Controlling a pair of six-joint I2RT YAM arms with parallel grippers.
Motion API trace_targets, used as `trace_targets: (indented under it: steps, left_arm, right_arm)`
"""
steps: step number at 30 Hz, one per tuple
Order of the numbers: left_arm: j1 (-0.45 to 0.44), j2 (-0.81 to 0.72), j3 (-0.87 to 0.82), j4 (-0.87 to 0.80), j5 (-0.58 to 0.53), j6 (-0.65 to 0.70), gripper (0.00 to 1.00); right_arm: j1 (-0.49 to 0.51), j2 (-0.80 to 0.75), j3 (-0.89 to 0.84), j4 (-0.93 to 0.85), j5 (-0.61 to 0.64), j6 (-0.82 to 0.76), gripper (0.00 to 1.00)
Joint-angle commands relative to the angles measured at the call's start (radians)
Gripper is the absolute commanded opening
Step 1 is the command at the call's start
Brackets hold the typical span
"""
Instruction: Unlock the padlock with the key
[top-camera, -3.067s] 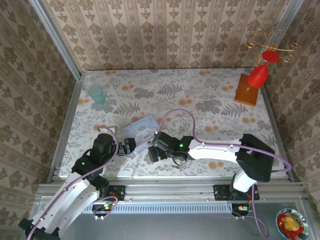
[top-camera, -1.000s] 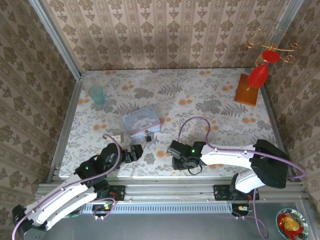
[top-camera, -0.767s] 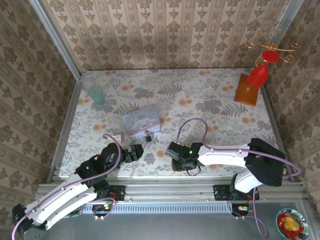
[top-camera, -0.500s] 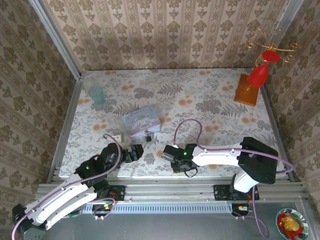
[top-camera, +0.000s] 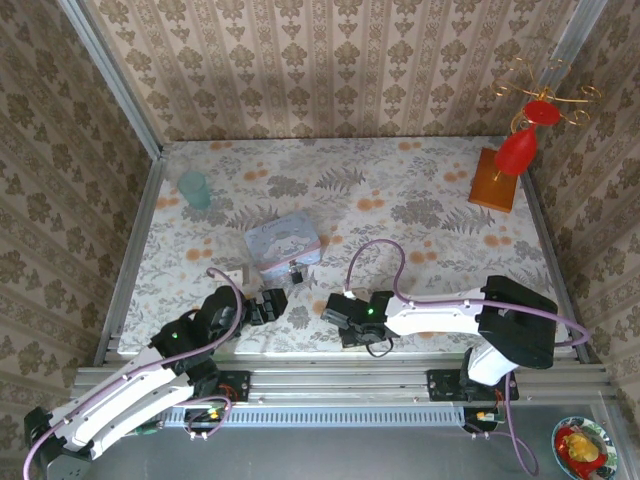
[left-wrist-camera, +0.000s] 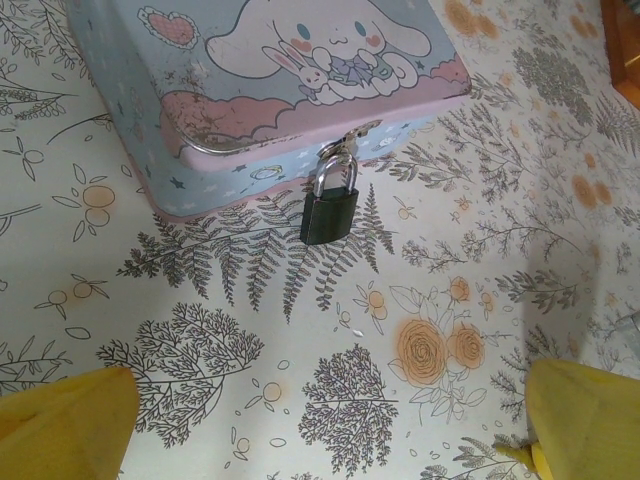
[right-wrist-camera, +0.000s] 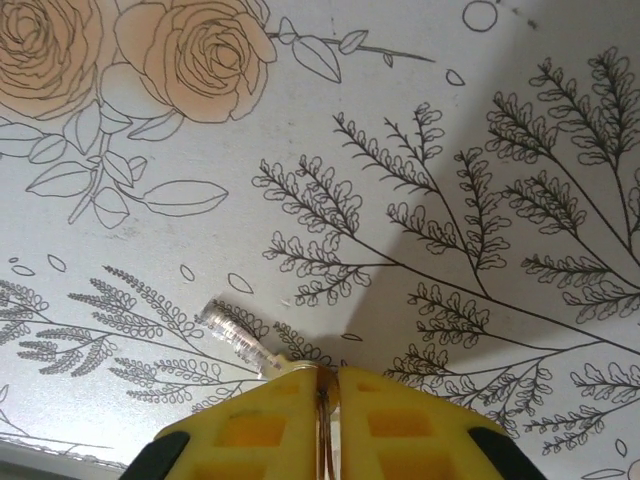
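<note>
- The right gripper's (right-wrist-camera: 327, 385) yellow fingers (right-wrist-camera: 250, 430) are closed almost pad to pad, with only a hairline seam between them, and their tips are down at the flowered cloth (right-wrist-camera: 420, 150).
- A pale glinting sliver (right-wrist-camera: 236, 336) lies on the cloth and runs up to the tip of one finger. I cannot tell whether the pads grip it or merely touch it.
- The left gripper's (left-wrist-camera: 330, 425) fingers (left-wrist-camera: 65, 420) are spread as wide as the wrist view allows, one in each lower corner. Only bare cloth lies between them, and they hold nothing.
- The padlock (left-wrist-camera: 330, 212) hangs on the tin (left-wrist-camera: 250, 90). Its silver shackle passes through the clasp on the tin's near side wall, and its dark body lies on the cloth against the foot of that wall.
- The tin is pale blue with a pink rim and has a white cartoon dog on its lid.
- From above, the left gripper (top-camera: 262, 305) sits near the tin (top-camera: 283, 243) on its near side and points toward the padlock (top-camera: 296, 272).
- The right gripper (top-camera: 335, 312) is on the tin's near-right side, a little further from the tin than the left one.
- A teal cup (top-camera: 193, 188) stands beyond the tin to its left.
- A wooden block (top-camera: 495, 178) carrying red ornaments stands well apart from the tin, far off to its right.
</note>
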Motion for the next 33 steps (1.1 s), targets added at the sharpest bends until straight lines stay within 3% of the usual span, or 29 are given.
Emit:
trace_targets:
  steps: [1, 14, 27, 30, 33]
  left_arm:
    - [-0.006, 0.006, 0.029, -0.005, -0.014, -0.017, 1.00]
    - [-0.046, 0.073, 0.061, 0.072, 0.024, -0.027, 1.00]
    - [-0.127, 0.169, 0.043, 0.290, 0.040, -0.064, 0.94]
    - [-0.131, 0.177, 0.041, 0.393, 0.091, 0.031, 0.93]
    - [-0.137, 0.179, 0.040, 0.426, 0.099, 0.254, 0.93]
  right_arm:
    - [0.005, -0.042, -0.036, 0.005, 0.028, 0.037, 0.11]
    - [-0.039, -0.221, -0.143, 0.149, 0.027, 0.091, 0.00]
    - [-0.113, -0.388, -0.168, 0.257, 0.090, 0.105, 0.00]
    - [-0.160, -0.398, -0.148, 0.278, 0.050, 0.101, 0.00]
    - [-0.216, -0.418, -0.094, 0.266, -0.006, 0.069, 0.00]
